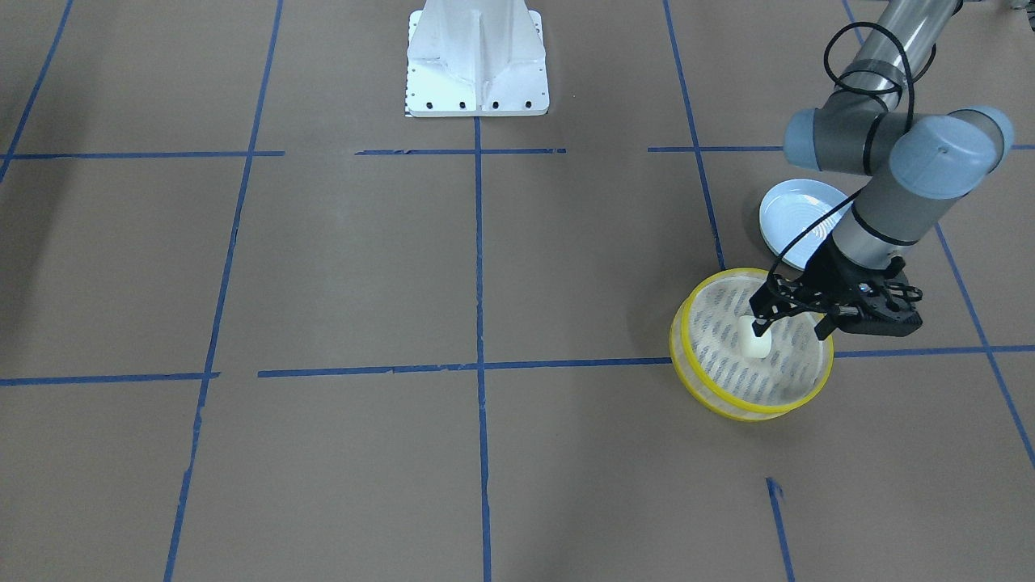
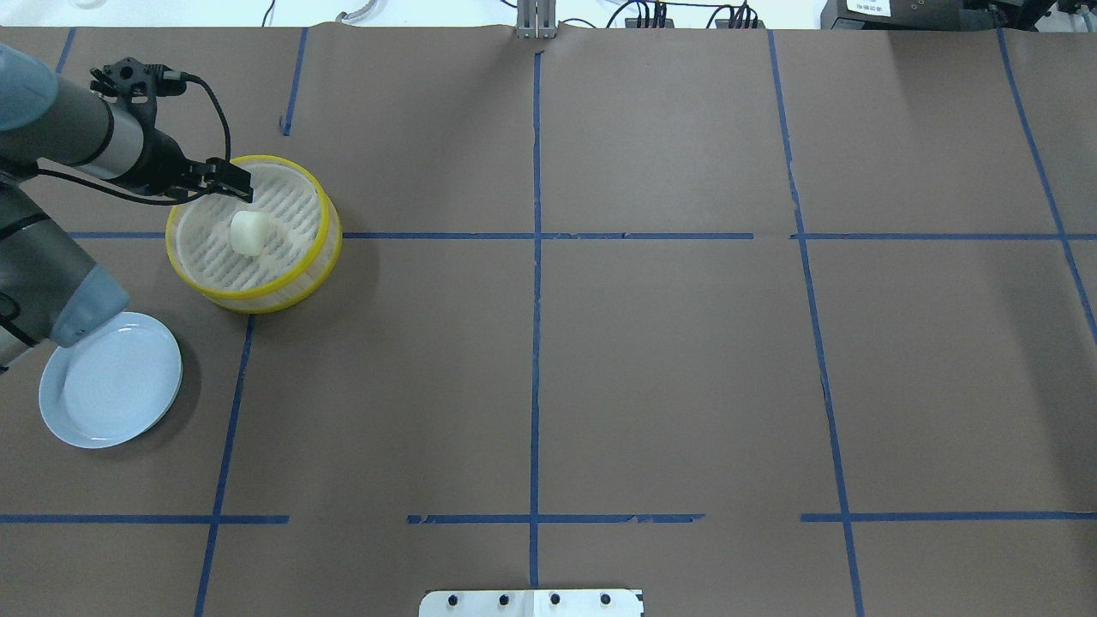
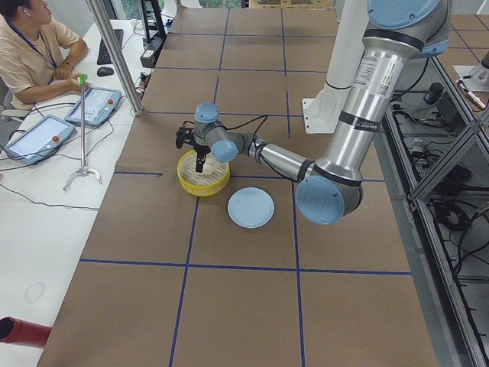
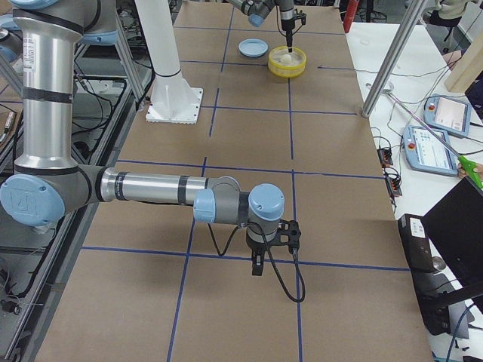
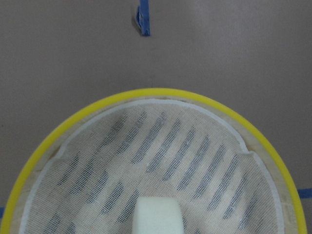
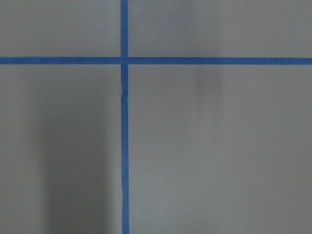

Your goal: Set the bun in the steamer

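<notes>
The bun point(image 1: 757, 343) is a small cream-white lump lying on the slotted floor of the yellow-rimmed steamer point(image 1: 768, 381). My left gripper point(image 1: 792, 328) hangs just over the steamer with its fingers spread and nothing between them; one fingertip is close by the bun's top. From overhead, the bun point(image 2: 247, 233) lies near the steamer's point(image 2: 287, 250) middle, with the left gripper point(image 2: 233, 182) over its far-left rim. In the left wrist view the bun point(image 5: 157, 215) is at the bottom edge inside the steamer point(image 5: 146, 92). My right gripper point(image 4: 260, 260) shows only in the exterior right view; it is open and empty.
A pale blue plate point(image 2: 111, 381) lies on the table beside the steamer, toward the robot, under the left arm's elbow; it also shows in the front-facing view point(image 1: 796, 214). The white robot base point(image 1: 477, 61) stands at mid-table. Blue tape lines cross the brown table cover.
</notes>
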Available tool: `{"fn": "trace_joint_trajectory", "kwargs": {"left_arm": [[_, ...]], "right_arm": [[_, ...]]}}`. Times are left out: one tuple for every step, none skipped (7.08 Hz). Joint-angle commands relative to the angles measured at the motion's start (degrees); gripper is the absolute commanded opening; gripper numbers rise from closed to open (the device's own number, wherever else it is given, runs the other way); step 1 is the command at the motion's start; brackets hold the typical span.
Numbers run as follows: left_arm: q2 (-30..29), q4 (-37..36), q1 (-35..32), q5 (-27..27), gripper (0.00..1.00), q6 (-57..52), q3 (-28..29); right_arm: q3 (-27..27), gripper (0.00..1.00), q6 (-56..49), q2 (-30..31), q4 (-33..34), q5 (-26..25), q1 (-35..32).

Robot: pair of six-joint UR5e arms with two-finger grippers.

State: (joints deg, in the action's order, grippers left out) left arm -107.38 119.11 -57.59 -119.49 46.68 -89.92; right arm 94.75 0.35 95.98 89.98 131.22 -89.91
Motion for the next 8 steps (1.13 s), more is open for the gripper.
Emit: {"fn": "trace_joint_trajectory", "kwargs": {"left_arm": [[5.5, -2.2, -11.7, -7.7, 0.99, -17.2, -0.8], [9.2, -3.8, -16.0, -9.8, 0.99, -24.0, -0.7], [11.9, -8.1, -22.5, -10.5, 0.99, -34.9, -0.4], [12.0, -17.9, -29.2, -12.1, 0.99, -48.7, 0.4], [11.9, -26.9, -31.8, -12.6, 0.99, -56.1, 1.1], [12.7, -34.0, -32.2, -17.7, 1.00, -56.6, 0.2], [15.2, -34.8, -32.2, -20.3, 1.00, -56.9, -1.2], [15.9, -35.3, -32.2, -19.7, 1.00, -56.7, -3.7]], "right_arm": [[0.0, 1.00, 0.0, 0.0, -0.1, 0.0, 0.0], [0.0, 1.00, 0.0, 0.0, -0.1, 0.0, 0.0], [0.0, 1.00, 0.0, 0.0, 0.0, 0.0, 0.0], [0.0, 1.00, 0.0, 0.0, 0.0, 0.0, 0.0], [0.0, 1.00, 0.0, 0.0, 0.0, 0.0, 0.0], [0.0, 1.00, 0.0, 0.0, 0.0, 0.0, 0.0], [0.0, 1.00, 0.0, 0.0, 0.0, 0.0, 0.0], [0.0, 1.00, 0.0, 0.0, 0.0, 0.0, 0.0]]}}
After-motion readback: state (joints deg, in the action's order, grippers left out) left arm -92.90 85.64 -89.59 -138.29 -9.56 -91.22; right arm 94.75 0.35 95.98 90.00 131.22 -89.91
